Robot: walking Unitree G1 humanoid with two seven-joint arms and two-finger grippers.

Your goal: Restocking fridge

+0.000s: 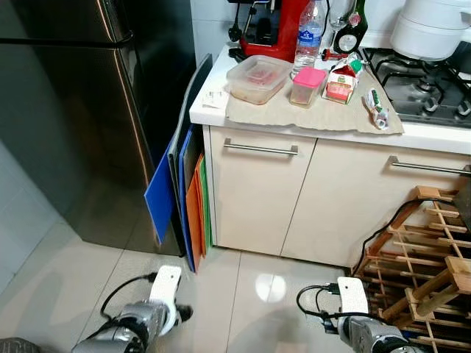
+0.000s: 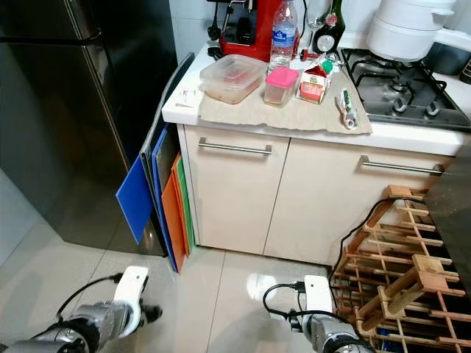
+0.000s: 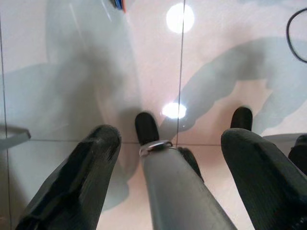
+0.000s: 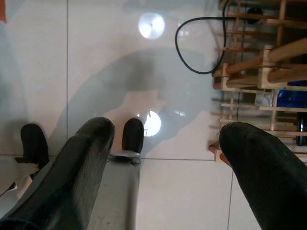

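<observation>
1. The tall dark steel fridge (image 1: pixel 73 110) is seen at the left with its doors shut, so nothing has yet been stocked; several coloured cutting boards (image 1: pixel 184 191) are leaned in the gap between it and the cream cabinet (image 1: pixel 257 191), probably to be kept off the worktop.
2. On a beige cloth (image 1: pixel 309 110) near the worktop's (image 1: pixel 213 114) left end, a clear lidded plastic container (image 1: pixel 257 77), a small pink-lidded tub (image 1: pixel 307 86) and a small red-and-white carton (image 1: pixel 340 84) are set close together; these are judged to be the goods for the fridge.
3. A clear water bottle (image 1: pixel 309 33) is stood behind them, near the worktop's back edge.
4. The left pincer (image 3: pixel 165 163) is hung low over the tiled floor (image 1: pixel 235 294), its fingers spread and nothing held.
5. The right pincer (image 4: pixel 163 163) is likewise spread and empty beside the wooden rack (image 1: pixel 427 279).
</observation>
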